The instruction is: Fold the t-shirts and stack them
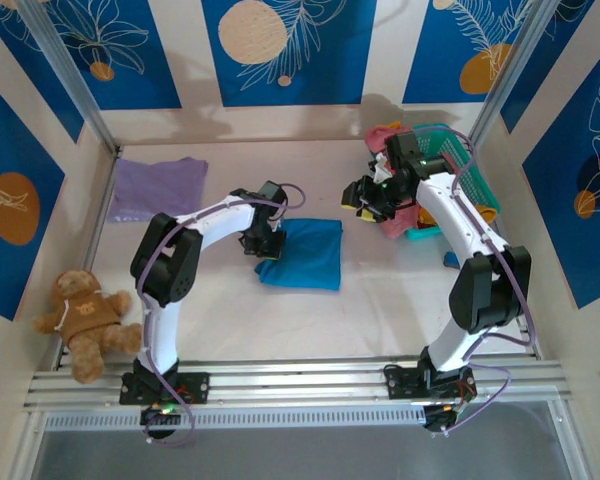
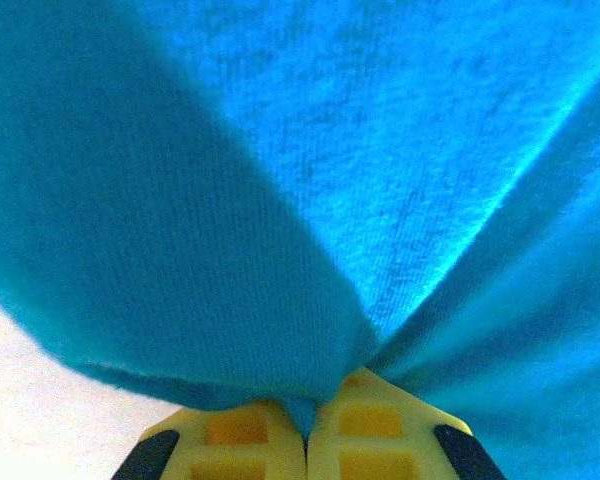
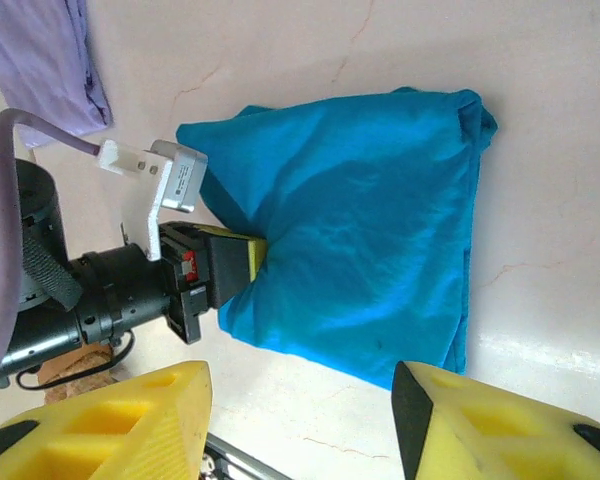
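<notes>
Teal-blue soft cloth t-shirt (image 1: pixel 302 253) is seen lying folded at mid-tabletop (image 1: pixel 380 310), its left edge pinched by the clenched left gripper (image 2: pixel 306 432). Light and limp, it is best taken at edges or corners. The right gripper (image 3: pixel 298 420) is held apart, empty.

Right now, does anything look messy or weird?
Yes. Pink and orange t-shirts spill in a heap from the turquoise basket at the far right. The teal t-shirt is bunched where the left gripper pinches its edge.
</notes>
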Action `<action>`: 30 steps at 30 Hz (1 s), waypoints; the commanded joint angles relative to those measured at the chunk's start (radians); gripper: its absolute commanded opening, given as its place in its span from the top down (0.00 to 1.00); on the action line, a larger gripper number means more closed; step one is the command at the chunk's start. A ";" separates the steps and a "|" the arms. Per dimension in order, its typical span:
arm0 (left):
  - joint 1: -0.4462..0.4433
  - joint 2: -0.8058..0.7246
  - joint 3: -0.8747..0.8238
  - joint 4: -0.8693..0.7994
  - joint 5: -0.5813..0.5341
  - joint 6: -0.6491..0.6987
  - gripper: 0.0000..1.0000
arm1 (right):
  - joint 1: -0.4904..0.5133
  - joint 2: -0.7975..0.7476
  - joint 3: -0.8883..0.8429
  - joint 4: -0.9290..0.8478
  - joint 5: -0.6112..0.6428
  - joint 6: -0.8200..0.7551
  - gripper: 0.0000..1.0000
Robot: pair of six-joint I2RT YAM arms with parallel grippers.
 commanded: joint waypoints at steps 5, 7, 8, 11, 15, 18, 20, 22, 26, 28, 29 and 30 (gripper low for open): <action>0.019 0.015 0.143 -0.212 -0.340 0.174 1.00 | -0.011 -0.095 -0.066 -0.004 -0.041 -0.012 0.45; 0.021 0.016 0.191 -0.245 -0.426 0.231 1.00 | -0.010 -0.113 -0.081 0.001 -0.040 -0.001 0.43; 0.022 0.017 0.212 -0.259 -0.470 0.256 1.00 | -0.010 -0.122 -0.087 0.005 -0.042 0.001 0.42; 0.032 0.025 0.251 -0.271 -0.569 0.314 1.00 | -0.011 -0.142 -0.101 0.007 -0.035 0.010 0.30; 0.049 0.035 0.285 -0.246 -0.654 0.385 1.00 | -0.012 -0.157 -0.101 0.001 -0.035 0.007 0.22; 0.056 0.045 0.306 -0.206 -0.744 0.448 1.00 | -0.010 -0.166 -0.093 -0.008 -0.046 0.000 0.13; 0.061 0.047 0.319 -0.176 -0.783 0.493 1.00 | -0.009 -0.175 -0.078 -0.023 -0.053 -0.011 0.08; 0.064 0.043 0.321 -0.142 -0.801 0.541 1.00 | -0.008 -0.186 -0.072 -0.035 -0.055 -0.017 0.06; 0.071 0.026 0.328 -0.086 -0.823 0.613 1.00 | -0.008 -0.203 -0.067 -0.055 -0.063 -0.016 0.05; 0.076 0.020 0.342 -0.067 -0.835 0.636 1.00 | -0.006 -0.208 -0.069 -0.059 -0.064 -0.016 0.04; 0.080 0.016 0.352 -0.059 -0.842 0.648 1.00 | -0.006 -0.211 -0.075 -0.057 -0.063 -0.016 0.04; 0.084 0.015 0.363 -0.058 -0.844 0.660 1.00 | -0.006 -0.215 -0.080 -0.056 -0.059 -0.015 0.04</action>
